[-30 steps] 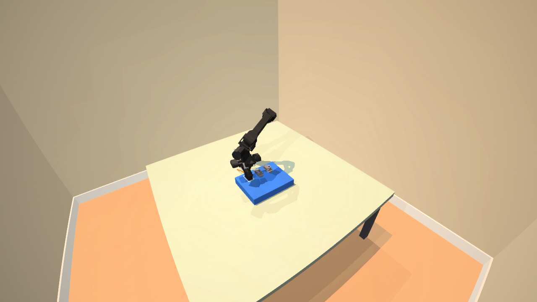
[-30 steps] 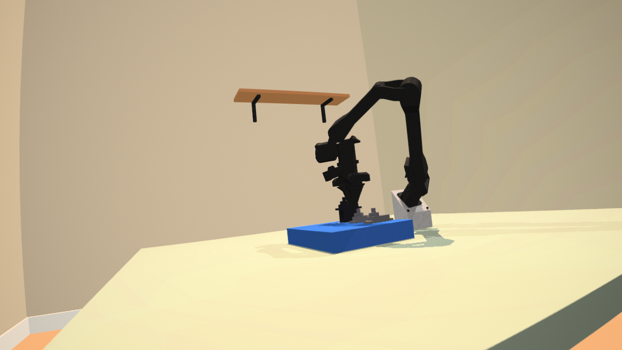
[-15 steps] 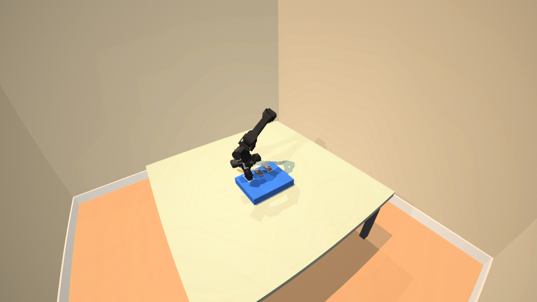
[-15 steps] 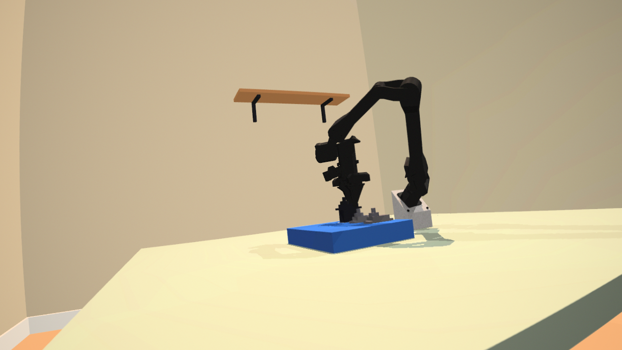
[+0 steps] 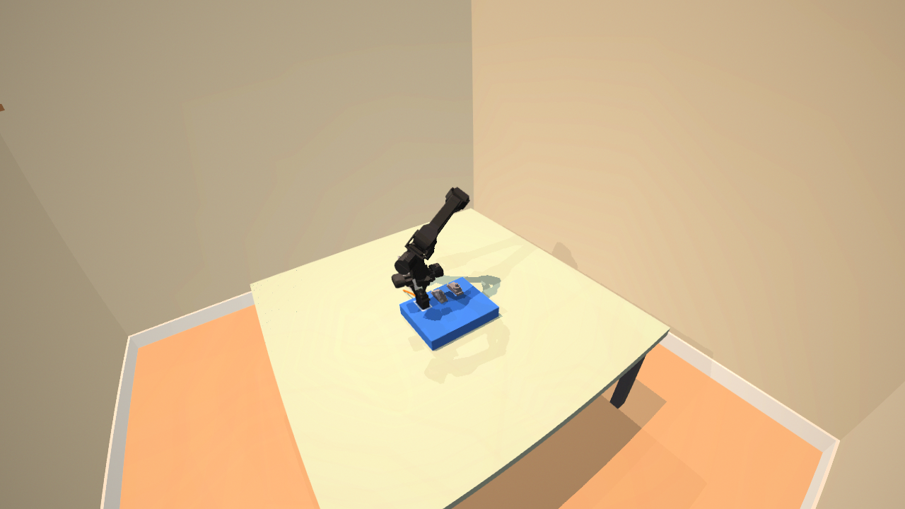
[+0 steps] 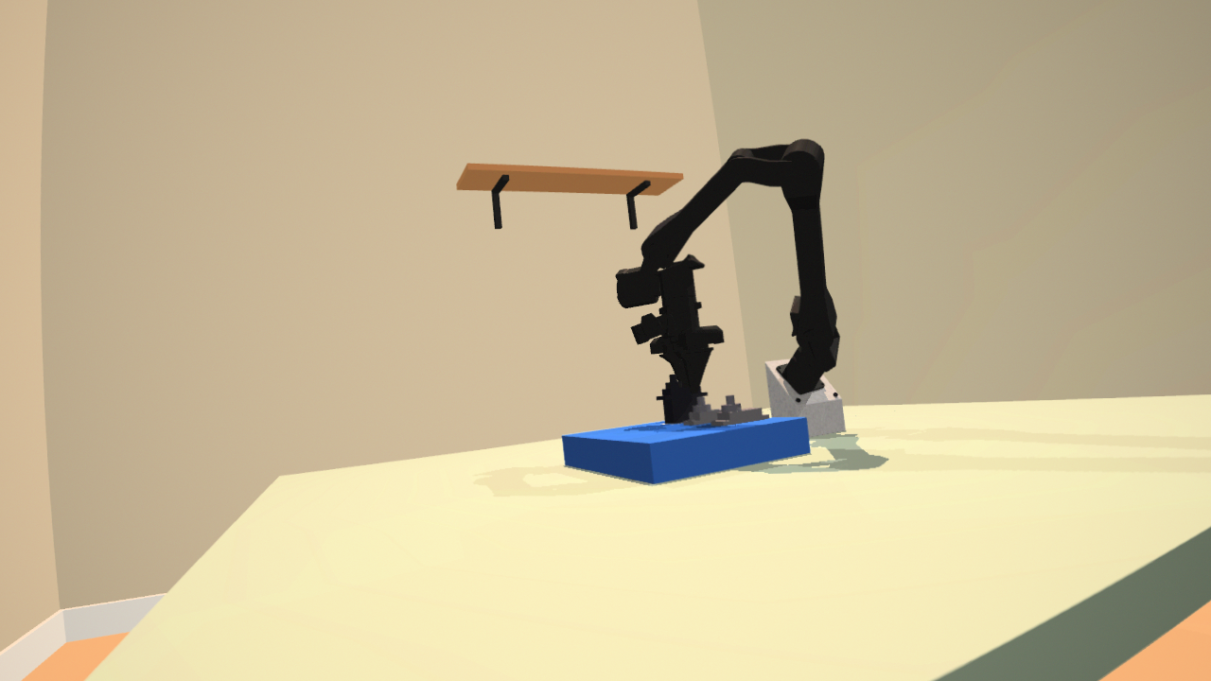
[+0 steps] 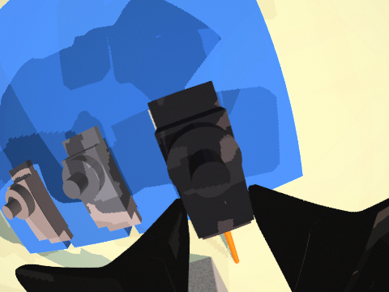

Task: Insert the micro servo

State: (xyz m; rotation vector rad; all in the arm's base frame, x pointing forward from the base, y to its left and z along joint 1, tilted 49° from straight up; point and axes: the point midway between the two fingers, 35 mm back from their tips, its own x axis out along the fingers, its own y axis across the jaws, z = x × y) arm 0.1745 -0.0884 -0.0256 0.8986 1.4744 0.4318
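Note:
The blue deck [image 5: 464, 319] [image 6: 677, 453] [image 7: 178, 0] lies on the table. My gripper [image 7: 217, 199] [image 5: 421, 302] [image 6: 677, 410] is shut on the dark micro servo [image 7: 203, 159], which stands low at the deck's far-left end with its round output shaft facing my wrist camera. Its orange cable [image 7: 232, 248] sticks out over the deck's edge between my fingers. Whether its ears touch the deck I cannot tell. Two grey servos [image 7: 97, 178] [image 7: 32, 208] [image 5: 438, 295] [image 5: 454, 289] sit mounted in a row beside it.
The arm's grey base block [image 6: 816, 406] stands just behind the deck. A wooden shelf [image 6: 567, 178] hangs on the back wall. The cream table [image 5: 380, 392] [image 6: 592, 575] reaches around the deck on all sides.

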